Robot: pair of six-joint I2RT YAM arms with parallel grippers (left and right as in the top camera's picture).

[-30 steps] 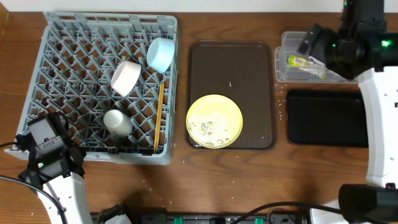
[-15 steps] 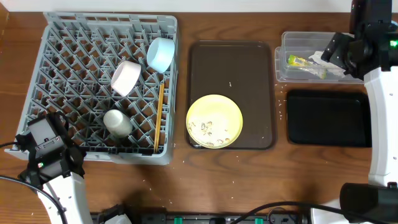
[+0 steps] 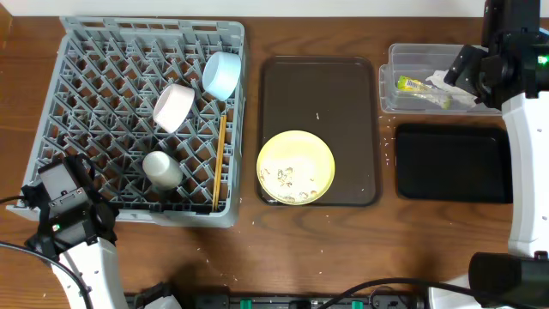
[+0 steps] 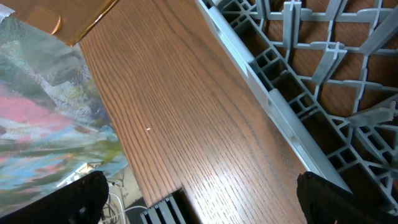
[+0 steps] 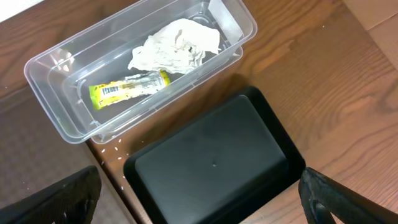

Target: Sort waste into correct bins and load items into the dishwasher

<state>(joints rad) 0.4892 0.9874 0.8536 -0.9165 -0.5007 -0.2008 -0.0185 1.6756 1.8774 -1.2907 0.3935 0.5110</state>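
Note:
The pale yellow plate with beige crumbs lies on the brown serving tray. The grey dish rack holds the light blue bowl, the pinkish-white bowl, the cream cup and the chopsticks. The clear tub holds the white napkin and the yellow-green wrapper. The black tray lies beside it. My right gripper is open and empty above the black tray. My left gripper is open and empty over the table by the rack's front left corner.
Small white crumbs lie on the wood between the serving tray and the black tray. The table's front edge and cables show in the left wrist view. A colourful sheet lies off the table's left side.
My right arm has swung to the right, from over the clear tub to its right end. It has held still for the last half second. The left arm has not moved.

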